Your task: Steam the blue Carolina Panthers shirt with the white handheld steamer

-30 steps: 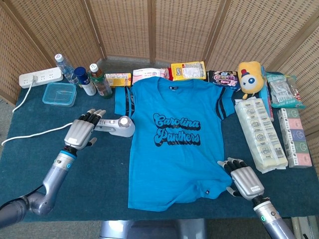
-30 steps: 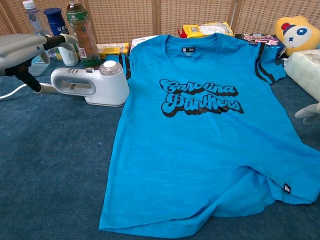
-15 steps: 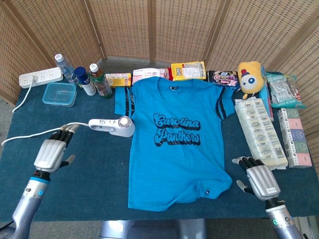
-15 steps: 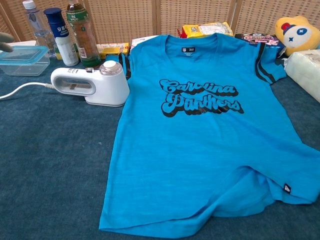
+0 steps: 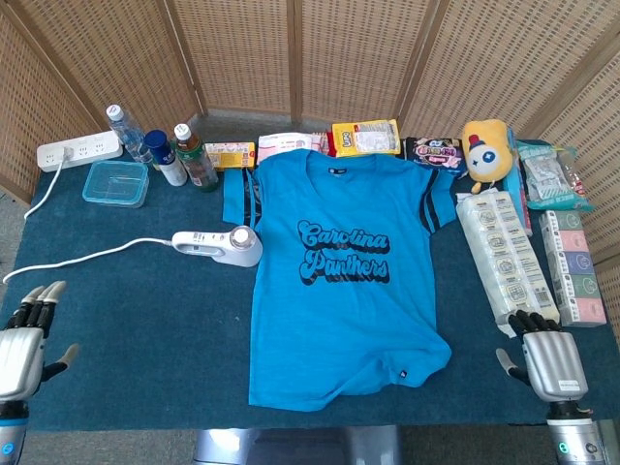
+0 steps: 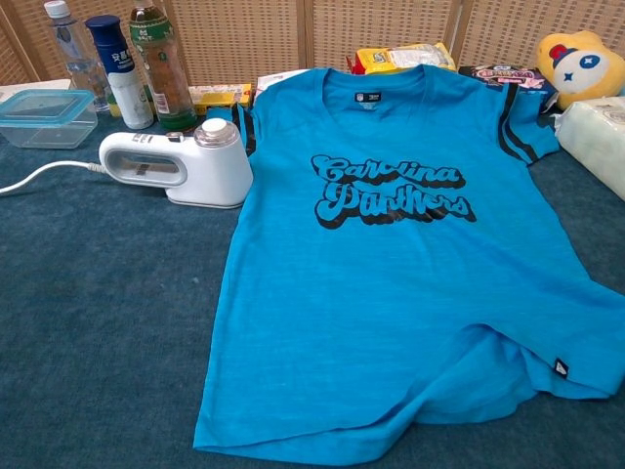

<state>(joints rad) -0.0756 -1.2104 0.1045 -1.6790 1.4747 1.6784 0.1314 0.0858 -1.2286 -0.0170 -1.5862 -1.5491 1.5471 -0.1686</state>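
The tabletop (image 5: 155,320), covered in dark blue cloth, stood in front of a wicker screen (image 5: 291,58). The shirt (image 5: 339,281) lay flat at its middle, print up, collar toward the screen, its lower hem rumpled on the right side. In the chest view the shirt (image 6: 391,274) filled most of the frame.

Along the right edge lay a long clear pack of tissues (image 5: 506,260), with a row of pastel boxes (image 5: 573,266) just beside it. The steamer (image 5: 219,244) lay on its side just left of the shirt, its round head nearest the sleeve; in the chest view the steamer (image 6: 178,167) sat close to the sleeve, though contact could not be told. Its white cord (image 5: 87,258) trailed off toward the left edge.

At the back left sat a clear box (image 5: 115,183) with a blue rim, a power strip (image 5: 79,152), and three bottles (image 5: 160,150) near together. Snack packs (image 5: 365,138) lined the back edge behind the collar, and a yellow plush toy (image 5: 486,149) stood at the back right.

The left hand (image 5: 23,344) was at the near left corner, fingers spread and holding nothing, well apart from the steamer. The right hand (image 5: 548,360) was at the near right corner, fingers extended side by side, thumb out, also empty. Neither hand showed in the chest view.
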